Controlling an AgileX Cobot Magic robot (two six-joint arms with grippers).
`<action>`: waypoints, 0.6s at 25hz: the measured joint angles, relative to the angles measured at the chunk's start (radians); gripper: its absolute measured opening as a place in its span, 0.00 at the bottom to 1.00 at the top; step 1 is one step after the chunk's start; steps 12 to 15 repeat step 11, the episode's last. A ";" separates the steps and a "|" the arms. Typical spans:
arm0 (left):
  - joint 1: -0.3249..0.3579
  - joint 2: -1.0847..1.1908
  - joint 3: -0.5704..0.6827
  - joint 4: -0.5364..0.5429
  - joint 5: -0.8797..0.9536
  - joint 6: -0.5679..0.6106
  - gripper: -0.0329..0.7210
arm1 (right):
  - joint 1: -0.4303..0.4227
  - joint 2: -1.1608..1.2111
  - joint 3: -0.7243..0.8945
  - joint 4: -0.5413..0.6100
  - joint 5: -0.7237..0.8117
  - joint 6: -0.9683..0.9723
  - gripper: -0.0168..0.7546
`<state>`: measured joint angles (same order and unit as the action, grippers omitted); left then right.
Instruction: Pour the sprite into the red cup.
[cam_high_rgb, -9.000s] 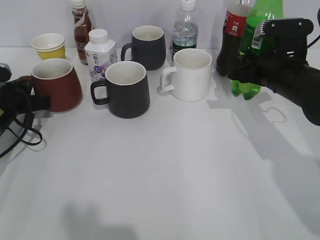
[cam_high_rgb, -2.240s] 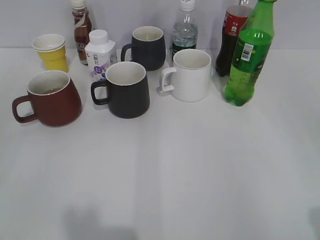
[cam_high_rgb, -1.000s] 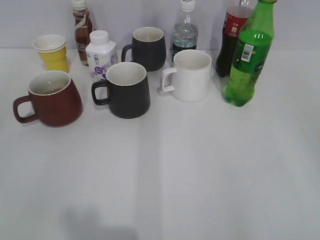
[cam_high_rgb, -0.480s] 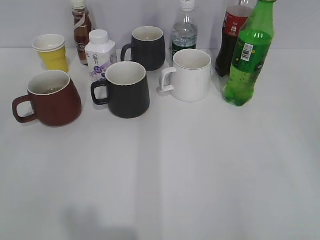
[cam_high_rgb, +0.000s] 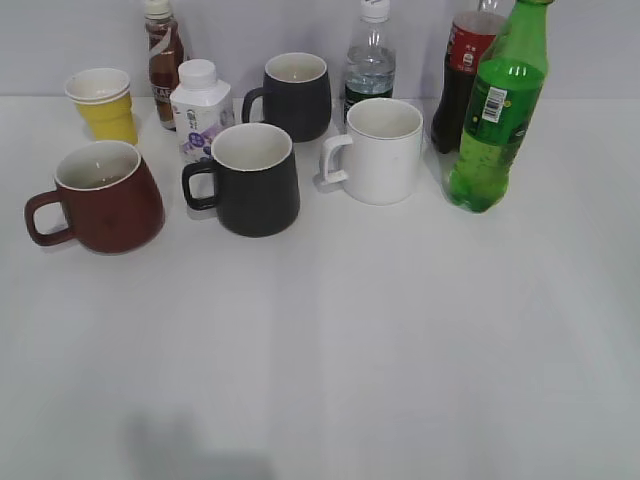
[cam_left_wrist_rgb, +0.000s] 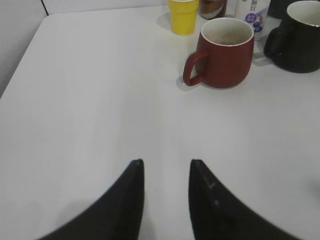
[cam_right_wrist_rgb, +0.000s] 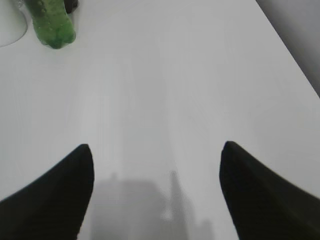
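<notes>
One tall translucent green plastic sprite bottle (cam_high_rgb: 496, 110) upright at the worktop's (cam_high_rgb: 400, 350) back right, just beside one dark cola bottle (cam_high_rgb: 462, 70). One squat dark red ceramic cup (cam_high_rgb: 105, 197) far left, handle leftward. Two black mugs (cam_high_rgb: 253, 180), one white mug (cam_high_rgb: 380, 150) to their right. Wide bare front. Left end effector (cam_left_wrist_rgb: 166, 172) slightly parted, empty; right end effector (cam_right_wrist_rgb: 156, 155) spread wide, empty.

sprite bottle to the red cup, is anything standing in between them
Yes. Between the sprite at the right and the red cup at the left stand the white mug and the front black mug, so it must be carried over or around them.
</notes>
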<state>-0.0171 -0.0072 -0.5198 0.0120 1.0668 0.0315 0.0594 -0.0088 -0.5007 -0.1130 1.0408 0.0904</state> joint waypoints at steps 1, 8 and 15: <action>0.000 0.000 0.000 0.000 0.000 0.000 0.36 | 0.000 0.000 0.000 0.000 0.000 0.000 0.78; 0.000 0.000 0.000 -0.012 0.000 0.001 0.36 | 0.000 0.000 0.000 0.000 0.000 0.000 0.78; 0.000 0.000 0.000 -0.012 0.000 0.001 0.36 | 0.000 0.000 0.000 0.000 0.001 0.000 0.78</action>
